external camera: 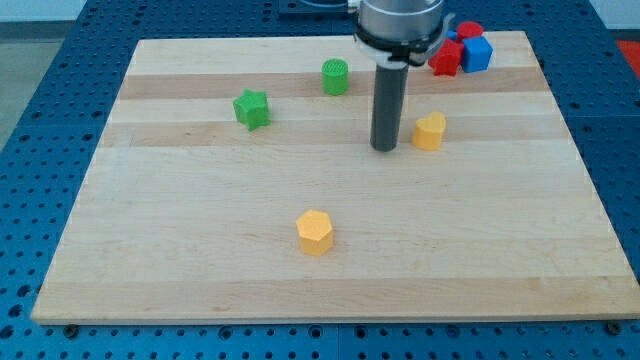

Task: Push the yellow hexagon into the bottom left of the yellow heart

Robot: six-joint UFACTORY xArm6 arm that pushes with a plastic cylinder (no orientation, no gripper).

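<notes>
The yellow hexagon (315, 232) lies on the wooden board (200, 260), low and near the middle of the view. The yellow heart (430, 130) lies up and to the right of it, well apart. My tip (385, 148) stands just left of the yellow heart with a small gap, and well above and right of the hexagon. The rod rises from the tip to the view's top.
A green star (251, 108) and a green cylinder (335, 76) lie in the upper left-middle. A cluster of red blocks (447, 56) and a blue cube (477, 53) sits at the board's top right edge, partly hidden by the arm.
</notes>
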